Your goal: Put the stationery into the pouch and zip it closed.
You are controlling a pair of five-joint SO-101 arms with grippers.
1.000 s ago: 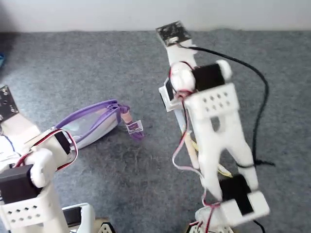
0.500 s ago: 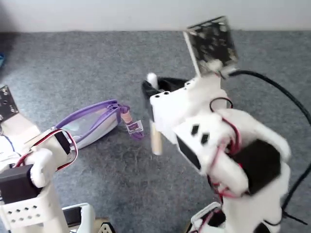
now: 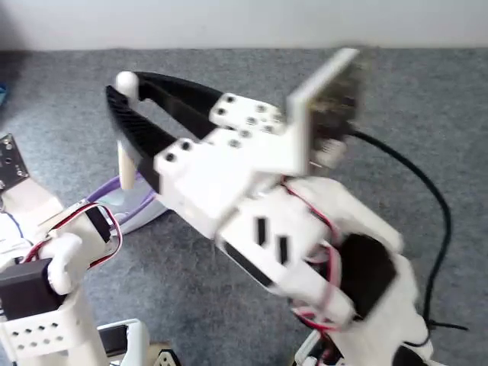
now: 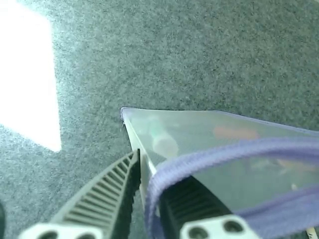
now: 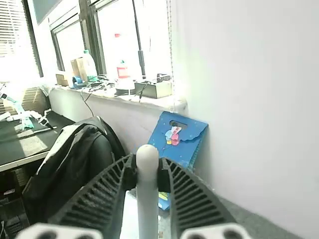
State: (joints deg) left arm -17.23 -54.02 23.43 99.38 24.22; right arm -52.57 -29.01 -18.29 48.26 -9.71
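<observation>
**White stick** (image 3: 125, 164): pinched upright between the right gripper's (image 3: 128, 88) fingers. Within the last second it was lifted from the carpet (image 3: 69, 99) beside the pouch (image 3: 133, 200) and swung over the pouch. Insertion judged next.

**Pouch**: clear with purple trim, lying on the carpet, zip still open. Holds blurred pale and orange shapes that cannot be identified. Left gripper (image 4: 139, 162) clamps its rim.

Right pincer (image 3: 126, 88) aloft, left pincer (image 4: 147, 172) low
</observation>
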